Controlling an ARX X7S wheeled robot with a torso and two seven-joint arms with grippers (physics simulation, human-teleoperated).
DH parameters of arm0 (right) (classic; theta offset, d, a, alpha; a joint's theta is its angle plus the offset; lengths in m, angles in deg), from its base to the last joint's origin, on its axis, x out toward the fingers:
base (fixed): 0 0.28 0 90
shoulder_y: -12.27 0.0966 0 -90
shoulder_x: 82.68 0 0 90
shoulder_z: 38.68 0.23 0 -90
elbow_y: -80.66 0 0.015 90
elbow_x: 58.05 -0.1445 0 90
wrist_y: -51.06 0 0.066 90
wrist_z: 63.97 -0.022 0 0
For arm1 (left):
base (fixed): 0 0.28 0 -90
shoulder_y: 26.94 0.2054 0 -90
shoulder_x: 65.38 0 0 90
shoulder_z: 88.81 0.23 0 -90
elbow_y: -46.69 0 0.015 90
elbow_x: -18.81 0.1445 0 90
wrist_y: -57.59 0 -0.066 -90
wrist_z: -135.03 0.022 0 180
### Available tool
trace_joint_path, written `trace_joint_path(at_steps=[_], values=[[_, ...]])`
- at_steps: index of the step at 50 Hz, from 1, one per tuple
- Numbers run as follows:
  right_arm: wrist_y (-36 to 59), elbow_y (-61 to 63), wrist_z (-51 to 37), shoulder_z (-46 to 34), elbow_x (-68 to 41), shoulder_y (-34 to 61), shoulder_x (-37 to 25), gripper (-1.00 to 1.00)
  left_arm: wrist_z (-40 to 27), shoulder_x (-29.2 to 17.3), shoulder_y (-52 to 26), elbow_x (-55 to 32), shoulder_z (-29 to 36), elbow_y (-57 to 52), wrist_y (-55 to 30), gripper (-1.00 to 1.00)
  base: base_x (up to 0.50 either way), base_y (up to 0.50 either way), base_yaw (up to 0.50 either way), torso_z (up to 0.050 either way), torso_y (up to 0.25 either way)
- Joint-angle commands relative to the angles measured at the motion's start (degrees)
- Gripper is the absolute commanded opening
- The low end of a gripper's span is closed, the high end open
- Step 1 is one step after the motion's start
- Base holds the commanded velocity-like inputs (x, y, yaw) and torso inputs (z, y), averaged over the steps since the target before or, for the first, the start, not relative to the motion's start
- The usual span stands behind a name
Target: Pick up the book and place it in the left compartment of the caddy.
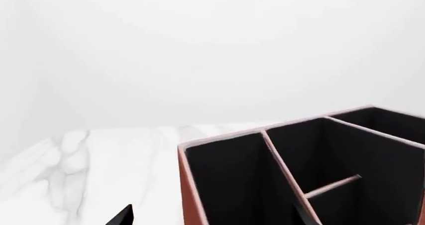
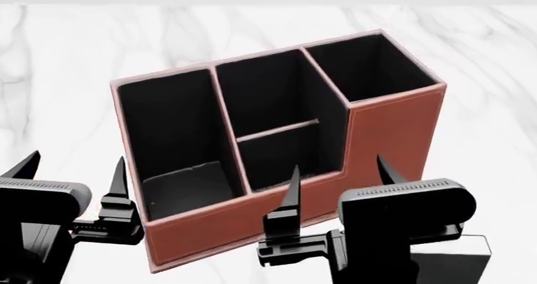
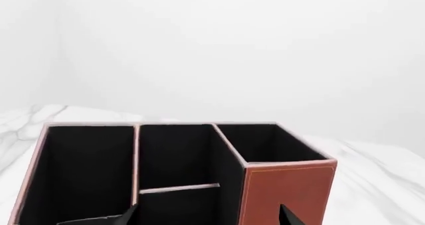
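The reddish-brown caddy (image 2: 394, 139) stands on the marble table, black inside. Its left compartment (image 2: 172, 139) is long, narrow and empty. The book (image 2: 449, 262) shows only as a black slab with a pale edge at the head view's bottom right, mostly hidden behind my right arm. My left gripper (image 2: 71, 171) is open and empty, just left of the caddy's front corner. My right gripper (image 2: 338, 180) is open and empty in front of the caddy's stepped front wall. The caddy also shows in the left wrist view (image 1: 189, 185) and the right wrist view (image 3: 289, 190).
The white marble table (image 2: 67, 58) spreads around the caddy on all sides. The middle bay (image 2: 268, 102) is split by a crossbar. The taller right bay (image 2: 369, 67) is empty. A plain white wall lies behind.
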Motion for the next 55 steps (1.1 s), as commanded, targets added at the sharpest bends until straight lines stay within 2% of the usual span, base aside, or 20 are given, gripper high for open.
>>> trace_joint_path(at_steps=[1,15,37,46,55], values=[[0.18,-0.23,-0.10,-0.78,-0.39,0.53,-0.25,1.00,-0.52,-0.52,-0.06,-0.46,0.18,0.13,0.22,1.00,0.50,0.00,0.00,0.000,0.000],[1.13,0.02,-1.04,-0.92,-0.67,1.34,-0.35,1.00,-1.09,-1.04,-0.47,-1.22,0.30,-0.48,-0.33,1.00,0.49,0.00,0.00,0.000,0.000],[1.68,0.00,-2.19,-1.47,-1.00,1.37,-0.80,1.00,-1.99,-1.77,-0.65,-2.17,0.24,-0.35,-0.15,1.00,0.00,0.00,0.00,0.000,0.001],[1.07,-0.31,-2.45,-1.39,-1.20,1.05,-1.07,1.00,-3.47,-3.00,-3.59,-2.60,-4.43,3.00,0.63,1.00,0.00,0.00,0.00,0.000,0.000],[0.91,-0.45,-2.74,-1.59,-1.50,1.25,-1.11,1.00,-4.26,-3.40,-4.27,-2.74,-5.19,2.93,0.55,1.00,0.00,0.00,0.00,0.000,0.000]])
